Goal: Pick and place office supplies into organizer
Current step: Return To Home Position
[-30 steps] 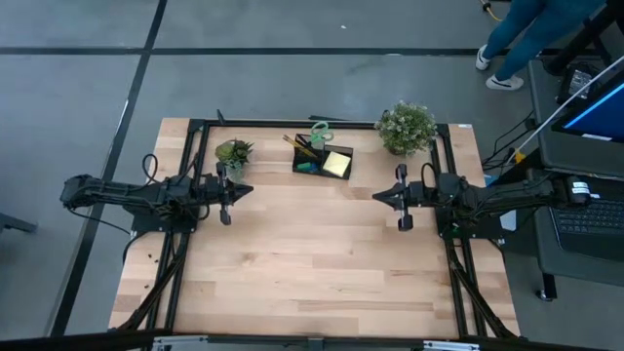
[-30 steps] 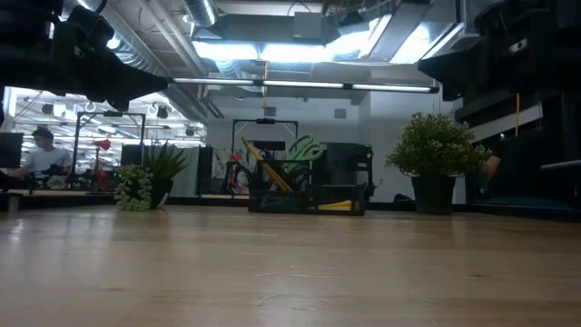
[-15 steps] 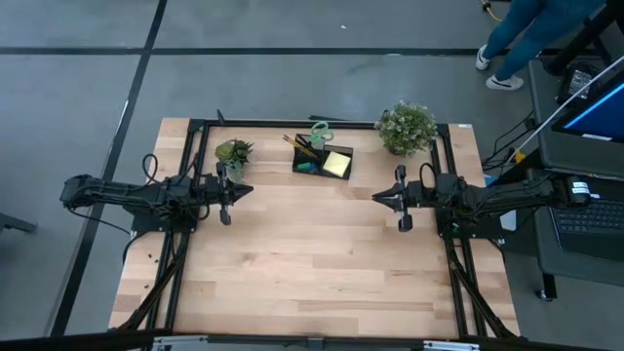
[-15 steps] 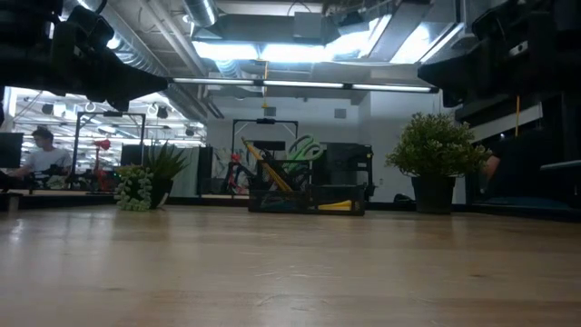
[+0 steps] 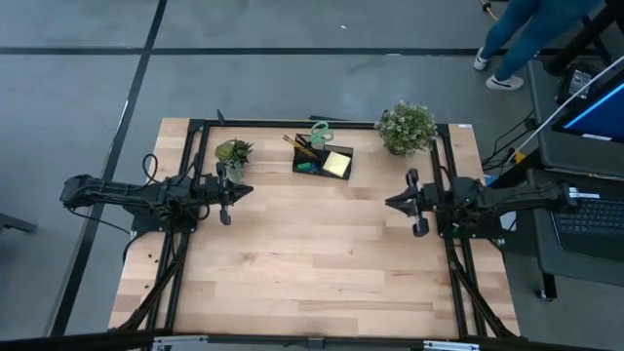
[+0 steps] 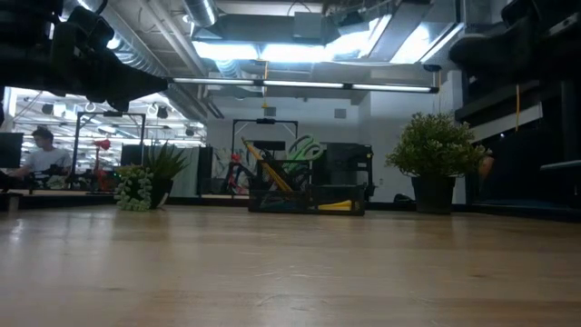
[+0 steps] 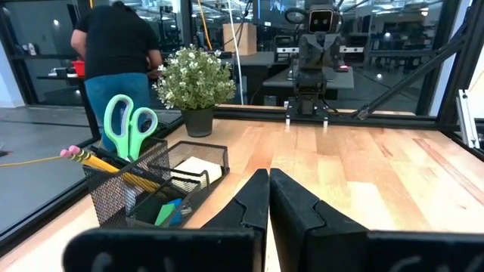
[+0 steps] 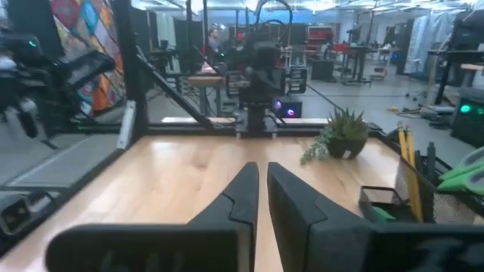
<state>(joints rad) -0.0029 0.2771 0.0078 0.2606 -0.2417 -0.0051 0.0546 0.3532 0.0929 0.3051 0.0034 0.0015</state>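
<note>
The black mesh organizer (image 5: 323, 160) stands on its base at the table's far middle. It holds green-handled scissors (image 7: 128, 125), wooden pencils (image 7: 98, 162), a yellow sticky-note pad (image 5: 338, 164) and small blue and green erasers (image 7: 169, 211). My left gripper (image 5: 250, 191) hovers shut at the table's left, short of the organizer. My right gripper (image 5: 389, 203) hovers shut at the table's right. The wrist views show each pair of fingers closed together, left gripper (image 7: 268, 177) and right gripper (image 8: 261, 171). In the low view the organizer (image 6: 309, 188) sits far back.
A small green plant (image 5: 233, 152) stands by the left gripper, and a white-flowered plant (image 5: 407, 128) at the far right corner. Black frame rails run along the table's edges. A person (image 7: 113, 53) stands beyond the far edge. Bare wood (image 5: 312, 253) fills the middle and near side.
My right arm has drawn back toward the table's right edge and slightly toward the near edge, still shut. The left arm and the organizer's contents have stayed where they were.
</note>
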